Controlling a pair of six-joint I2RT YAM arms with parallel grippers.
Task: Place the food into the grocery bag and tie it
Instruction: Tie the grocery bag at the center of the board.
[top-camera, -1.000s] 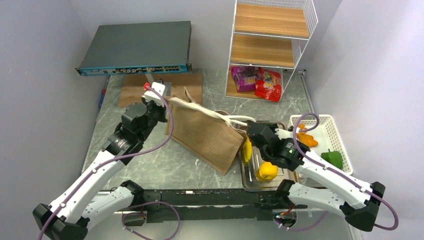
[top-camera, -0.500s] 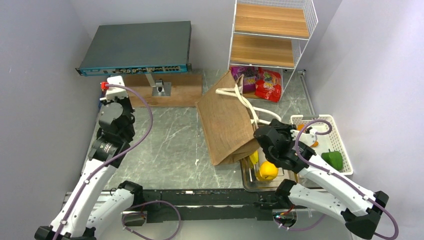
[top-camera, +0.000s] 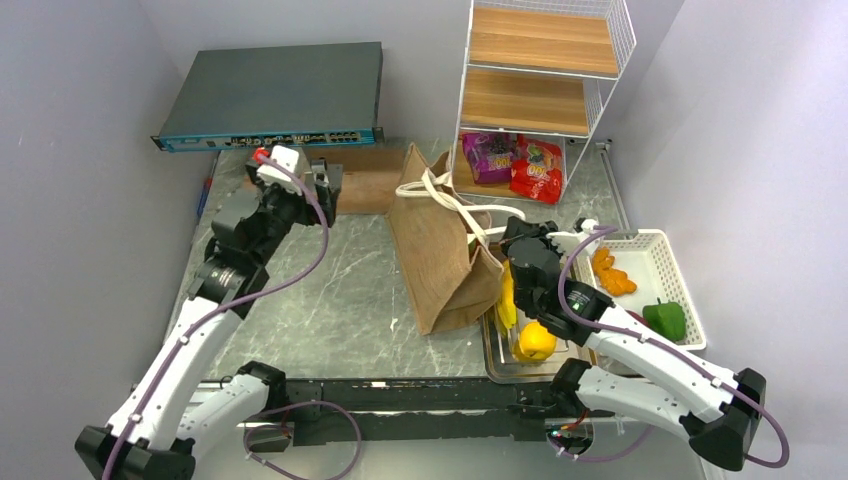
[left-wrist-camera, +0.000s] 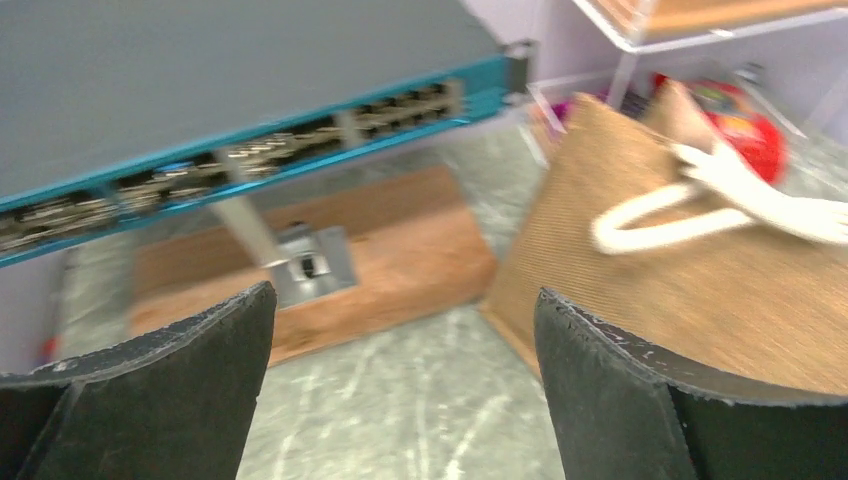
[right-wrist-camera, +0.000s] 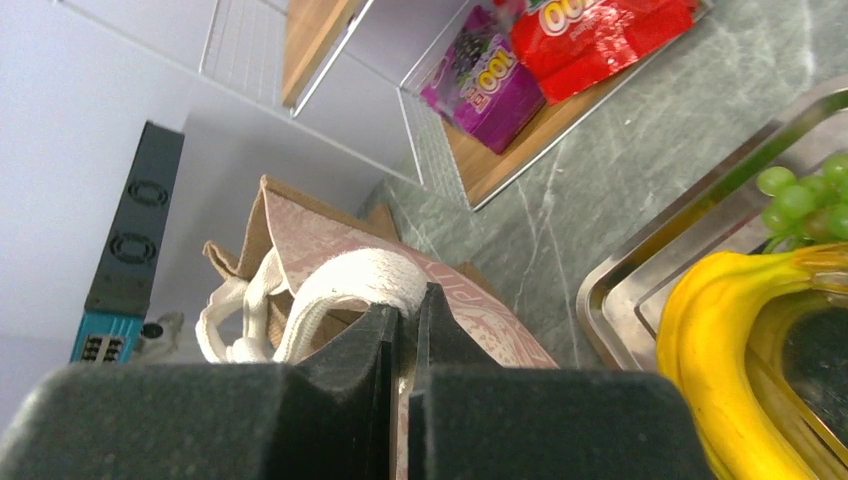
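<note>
Right fingers (right-wrist-camera: 407, 318) pinch the bag's handle; left fingers (top-camera: 322, 182) gape empty.
Grocery bag (top-camera: 440, 250) upright on the worktop (top-camera: 300, 300) just left of the right fingers; its long axis runs near to far, mouth pointing up; cream rope handle (right-wrist-camera: 350, 275) clamped between the closed right fingers; left fingers spread wide, gripping nothing, bag apart to their right; banana (right-wrist-camera: 720, 330) and green grapes (right-wrist-camera: 800, 195) in the metal tray (right-wrist-camera: 620, 280) right of the right fingers; snack packets (top-camera: 515, 160) beyond them.

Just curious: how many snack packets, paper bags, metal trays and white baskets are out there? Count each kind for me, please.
Snack packets: 2
Paper bag: 1
Metal tray: 1
White basket: 1
Total: 5
</note>
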